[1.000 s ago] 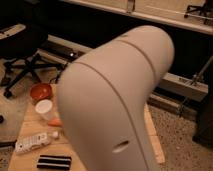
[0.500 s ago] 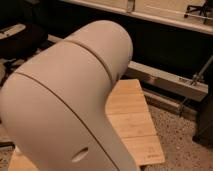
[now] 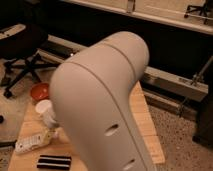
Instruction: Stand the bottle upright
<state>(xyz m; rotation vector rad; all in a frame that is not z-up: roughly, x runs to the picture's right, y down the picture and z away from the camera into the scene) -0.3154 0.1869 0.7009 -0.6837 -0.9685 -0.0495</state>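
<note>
The white bottle (image 3: 33, 141) lies on its side on the wooden table (image 3: 142, 120), near the left front edge, cap end pointing right. My big white arm (image 3: 100, 95) fills the middle of the view and hides much of the table. My gripper is partly in view, left of the arm, between the cup and the bottle's cap end.
A black block with white stripes (image 3: 53, 161) lies just in front of the bottle. A white paper cup (image 3: 45, 109) stands behind the bottle, and an orange bowl (image 3: 39, 92) sits at the table's far left. An office chair (image 3: 22, 55) stands on the floor to the left.
My arm has swung right and back, uncovering the left side of the table with the bottle, cup, bowl and block, which were hidden half a second ago.
</note>
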